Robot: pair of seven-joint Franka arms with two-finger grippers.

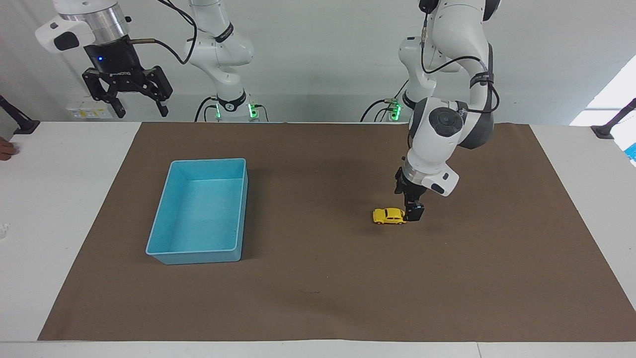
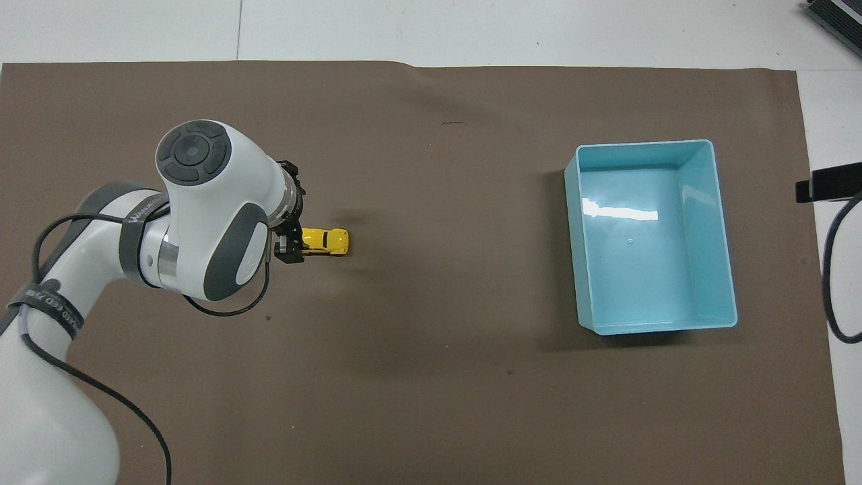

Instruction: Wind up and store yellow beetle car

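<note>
My right gripper (image 1: 139, 108) waits high over the counter's (image 1: 74, 189) edge by the robots, fingers spread and empty. My left gripper (image 1: 412, 214) is low at the end of the yellow beetle car (image 1: 389, 216), which sits on the brown mat (image 1: 318, 298) toward my left arm's end; fingers wide, holding nothing. I judge I should centre the fingers over the body, straddle its sides, then close gently. The light blue tray (image 1: 161, 258) lies toward my right arm's end.

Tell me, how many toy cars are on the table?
1. The yellow beetle car sits on the brown mat, toward the left arm's end of the table, well apart from the blue tray. The tray looks empty, so none seems hidden.
</note>
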